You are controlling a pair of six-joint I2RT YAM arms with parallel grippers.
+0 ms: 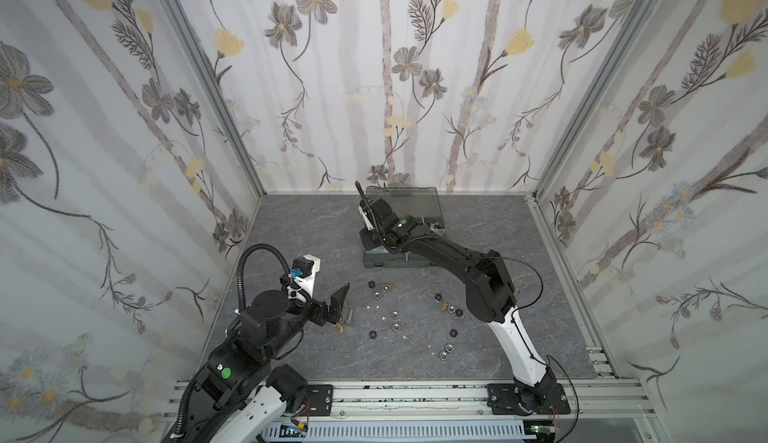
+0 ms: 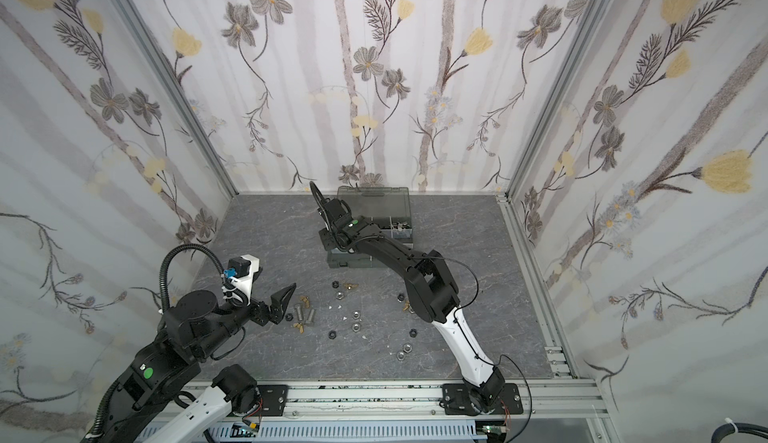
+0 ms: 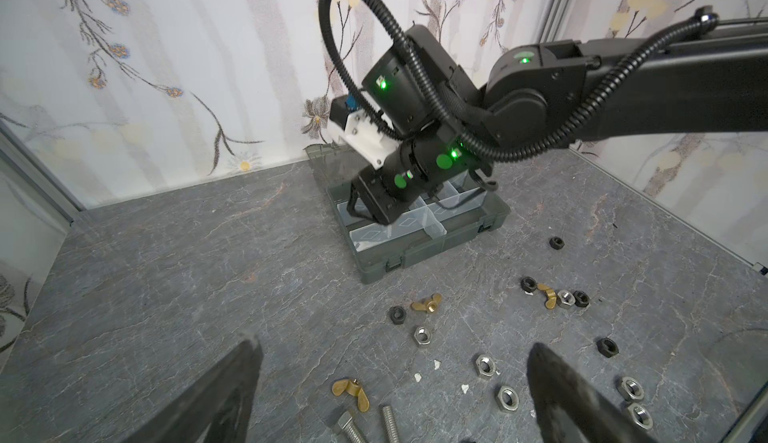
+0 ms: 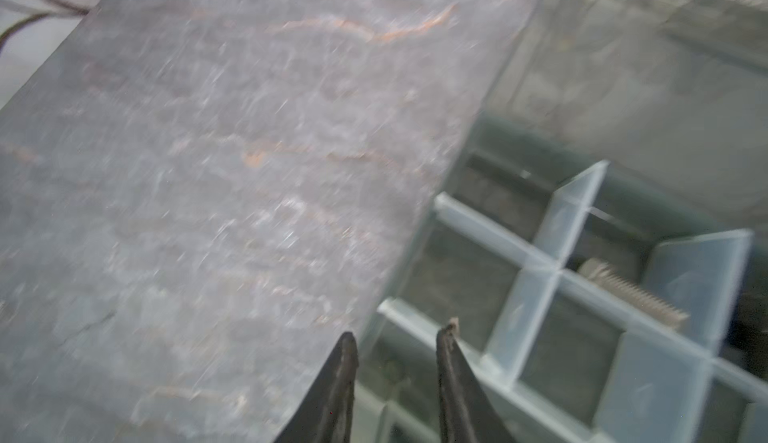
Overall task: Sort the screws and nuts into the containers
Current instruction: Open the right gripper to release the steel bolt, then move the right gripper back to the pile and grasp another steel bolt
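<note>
Grey stone table [image 1: 291, 229], big and flat. Far in the middle, dark case [image 3: 419, 249] with smoky lid [image 1: 411, 199] up, cut into small boxes [image 4: 461, 283]. Reaching far, right arm [image 1: 449, 254], with right claw [image 4: 397, 332] low over the left end of the case, tips a little apart, nothing between. On the near left, left claw [image 3: 392, 343] spread wide, holding nothing, close to two silver screws [image 3: 349, 426]. One screw [image 4: 636, 295] lying in a box already. Loose nuts [image 3: 485, 365] all over the middle of the table, silver and black, with gold wing nuts [image 3: 351, 392] mixed in. Looks like the drop-off step at the case. Next, most likely: bring the right claw back near, come down on one nut, pinch it softly, carry it to its own box. No words or labels to read anywhere.
</note>
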